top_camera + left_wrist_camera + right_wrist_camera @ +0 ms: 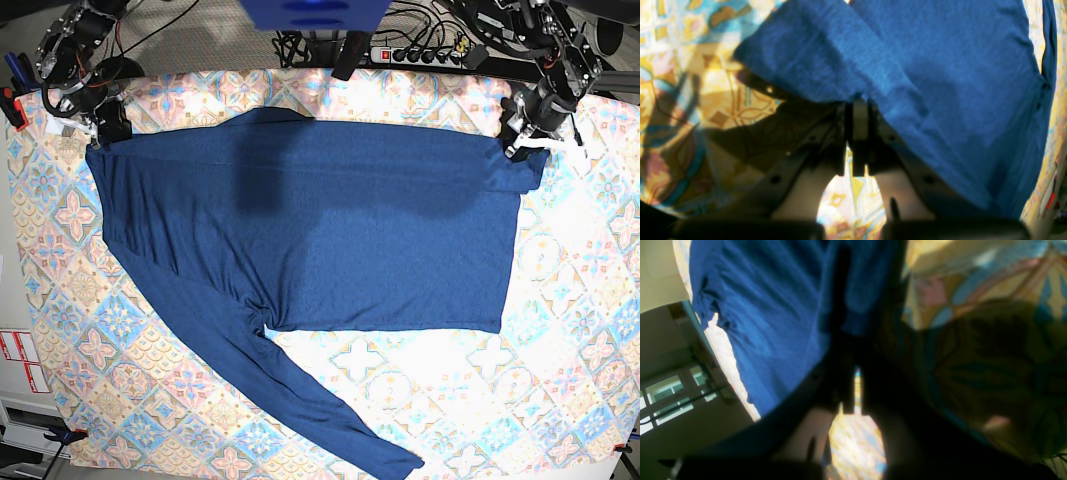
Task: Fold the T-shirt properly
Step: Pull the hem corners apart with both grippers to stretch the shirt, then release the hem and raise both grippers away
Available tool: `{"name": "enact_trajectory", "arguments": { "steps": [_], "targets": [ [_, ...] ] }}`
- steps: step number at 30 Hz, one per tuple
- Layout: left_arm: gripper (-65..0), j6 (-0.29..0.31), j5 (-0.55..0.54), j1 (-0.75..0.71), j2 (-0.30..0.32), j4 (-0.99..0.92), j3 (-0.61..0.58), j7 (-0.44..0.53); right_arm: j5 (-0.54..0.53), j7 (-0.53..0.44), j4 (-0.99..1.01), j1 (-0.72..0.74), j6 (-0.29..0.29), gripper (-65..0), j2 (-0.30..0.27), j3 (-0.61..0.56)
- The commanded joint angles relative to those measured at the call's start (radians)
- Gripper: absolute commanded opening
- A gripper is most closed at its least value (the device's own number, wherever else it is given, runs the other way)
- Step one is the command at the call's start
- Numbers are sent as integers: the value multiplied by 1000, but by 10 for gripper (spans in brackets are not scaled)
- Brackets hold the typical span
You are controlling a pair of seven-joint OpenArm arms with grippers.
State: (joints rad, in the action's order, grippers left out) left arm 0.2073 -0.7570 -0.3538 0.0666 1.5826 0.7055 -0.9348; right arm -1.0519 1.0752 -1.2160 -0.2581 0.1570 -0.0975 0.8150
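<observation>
Two claws each pinch a top corner of the T-shirt (320, 240). From the left wrist, the left gripper (857, 110) is closed on blue cloth. From the right wrist, the right gripper (846, 340) is closed on it too. From the base, the shirt lies mostly flat on the patterned table (560, 350), one sleeve sticking out, so nearly all folding looks left. No readable writing shows.
</observation>
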Motion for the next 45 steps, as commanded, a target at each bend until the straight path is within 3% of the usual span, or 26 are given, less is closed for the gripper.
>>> {"name": "enact_trajectory", "arguments": {
  "steps": [1, 13, 16, 23, 33, 45],
  "targets": [
    [-650, 2, -5, -6, 14, 20, 6, 20, 14, -3, -14, -7, -3, -643, -15, 8],
    [-650, 2, 3, 37, 11, 14, 6, 20, 19, -8, -14, -7, -3, -638, -15, 22],
    [-650, 1, 1, 37, 11, 14, 4, 13, 19, -2, -14, -11, -4, -608, -15, 62],
    [-497, -4, -2, 20, 11, 14, 6, -72, 19, 1, -14, -28, -4, -541, -15, 70],
    [-310, -2, -6, 2, 12, 19, 13, -106, 17, 20, -14, -28, -4, -522, -15, 71],
    [-287, -1, -8, -27, 11, 20, 90, -109, 19, 24, -12, -30, -4, -522, -15, 151]
  ]
}}
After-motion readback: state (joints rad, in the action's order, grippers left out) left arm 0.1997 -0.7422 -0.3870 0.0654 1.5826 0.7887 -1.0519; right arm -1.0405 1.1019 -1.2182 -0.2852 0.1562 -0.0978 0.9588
